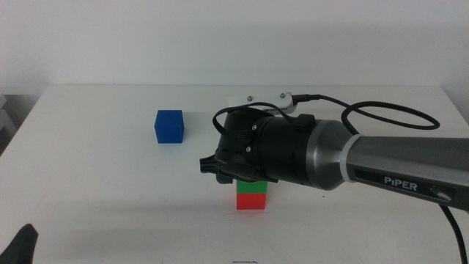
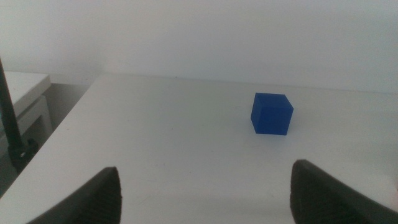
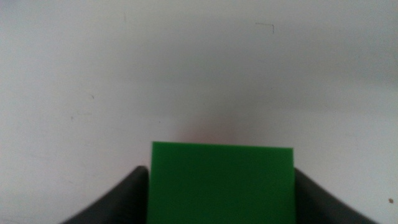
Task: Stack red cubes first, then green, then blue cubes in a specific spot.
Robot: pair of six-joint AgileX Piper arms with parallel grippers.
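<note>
The right gripper point(image 1: 233, 174) hung directly over a 2-cube stack near the middle of the white worktop point(image 1: 110, 191), its arm reaching in from the right side of the middle view. The green cube point(image 1: 251, 188) sat squarely on top of the red cube point(image 1: 251, 202), and the red cube rested on the worktop. In the right wrist view the green cube point(image 3: 221, 182) filled the gap between the 2 dark fingers point(image 3: 124, 199), which lay flush against its 2 opposite sides, so they were closed on it. A faint reddish tint showed on the worktop just past the green cube's far edge.

The blue cube point(image 1: 169, 126) stood alone on the worktop, well apart from the stack, farther back and toward the left arm's side. The left gripper point(image 2: 205, 193) waited raised near the front edge of the worktop, its fingers point(image 2: 87, 202) spread wide with nothing between them, facing the blue cube point(image 2: 272, 114) from a distance.
</note>
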